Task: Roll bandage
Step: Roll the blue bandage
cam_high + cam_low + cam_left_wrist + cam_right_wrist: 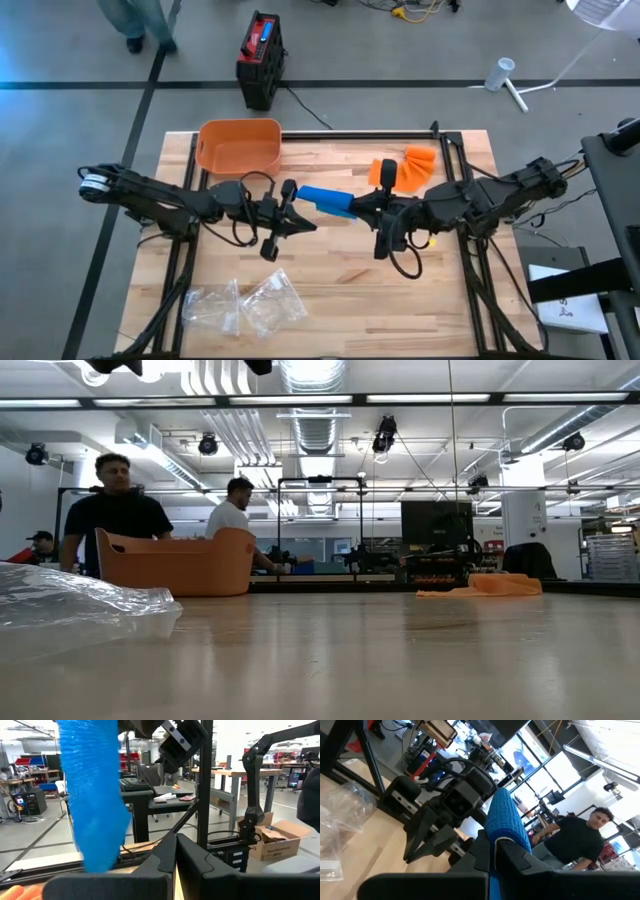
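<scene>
1. Bandage (326,199), blue, hangs in the air over the middle of the desk (330,300), held out by the right arm alone.
2. Right pincer (358,206) is closed on one end of the bandage, seen clamped between its fingers in the right wrist view.
3. Left pincer (297,208) is closed just beside the other end; it does not grip the cloth.
4. Judgement: to roll well, keep the strip taut, one end pinched firmly, and turn the other end evenly so the layers stack straight.
5. Count: one blue bandage, two orange bandages (405,166) near the far right corner, one orange basket (239,146) at the far edge, two plastic bags (243,305) near the front left corner.
</scene>
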Robot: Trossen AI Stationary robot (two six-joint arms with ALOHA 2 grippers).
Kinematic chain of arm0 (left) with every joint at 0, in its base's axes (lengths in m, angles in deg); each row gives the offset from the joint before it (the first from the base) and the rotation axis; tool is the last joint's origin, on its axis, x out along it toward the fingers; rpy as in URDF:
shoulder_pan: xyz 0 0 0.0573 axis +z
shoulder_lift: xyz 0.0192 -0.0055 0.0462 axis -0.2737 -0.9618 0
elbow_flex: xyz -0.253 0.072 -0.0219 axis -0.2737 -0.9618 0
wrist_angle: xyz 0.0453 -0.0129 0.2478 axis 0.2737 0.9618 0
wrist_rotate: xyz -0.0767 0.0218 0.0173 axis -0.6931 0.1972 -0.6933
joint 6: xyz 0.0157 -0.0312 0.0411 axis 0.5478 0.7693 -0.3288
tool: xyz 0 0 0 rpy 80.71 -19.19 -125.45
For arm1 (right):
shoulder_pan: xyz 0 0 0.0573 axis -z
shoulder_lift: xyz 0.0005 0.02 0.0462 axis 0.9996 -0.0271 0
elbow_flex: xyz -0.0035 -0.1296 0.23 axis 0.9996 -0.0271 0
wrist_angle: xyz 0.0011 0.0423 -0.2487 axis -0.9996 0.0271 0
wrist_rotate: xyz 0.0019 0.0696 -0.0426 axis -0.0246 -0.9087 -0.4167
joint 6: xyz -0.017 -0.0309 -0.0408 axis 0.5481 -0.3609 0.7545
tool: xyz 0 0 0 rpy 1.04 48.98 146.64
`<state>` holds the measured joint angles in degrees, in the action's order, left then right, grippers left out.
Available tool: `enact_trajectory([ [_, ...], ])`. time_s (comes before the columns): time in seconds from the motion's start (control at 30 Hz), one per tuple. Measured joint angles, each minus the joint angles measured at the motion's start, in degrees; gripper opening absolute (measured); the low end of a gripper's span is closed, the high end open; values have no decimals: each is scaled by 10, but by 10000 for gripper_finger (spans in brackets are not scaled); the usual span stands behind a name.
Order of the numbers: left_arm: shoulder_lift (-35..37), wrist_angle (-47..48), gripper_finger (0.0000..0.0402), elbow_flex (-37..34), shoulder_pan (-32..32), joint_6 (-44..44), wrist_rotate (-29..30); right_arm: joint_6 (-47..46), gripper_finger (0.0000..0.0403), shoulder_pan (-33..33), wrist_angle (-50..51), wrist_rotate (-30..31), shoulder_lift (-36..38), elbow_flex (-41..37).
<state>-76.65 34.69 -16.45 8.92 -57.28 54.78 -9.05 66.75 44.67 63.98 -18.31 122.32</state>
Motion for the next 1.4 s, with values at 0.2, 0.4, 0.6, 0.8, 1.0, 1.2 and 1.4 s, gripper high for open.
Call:
enact_trajectory([
  [0.2, 14, 57, 15, 0, 0, -10, 0, -8, 3, 0, -4, -5, 0, 0],
  [0.4, 33, 71, 60, 0, 1, -32, 45, -12, 3, -6, -6, -35, 4, 0],
  [0.6, 36, 77, 145, 0, 4, -19, 52, -4, 3, -12, -10, -36, 4, 0],
  [0.8, 23, 36, 231, 0, 4, -10, 37, -4, 3, -15, -18, -54, 4, 0],
  [1.0, -4, 1, 256, 0, 4, 27, -1, -4, 3, -14, -17, -50, 4, 0],
  [1.2, -23, -30, 213, 0, 7, 49, 26, -4, 3, -14, -17, -50, 4, 0],
  [1.4, -28, -51, 161, 0, 9, 57, 27, -4, 3, -14, -17, -48, 2, 0],
])
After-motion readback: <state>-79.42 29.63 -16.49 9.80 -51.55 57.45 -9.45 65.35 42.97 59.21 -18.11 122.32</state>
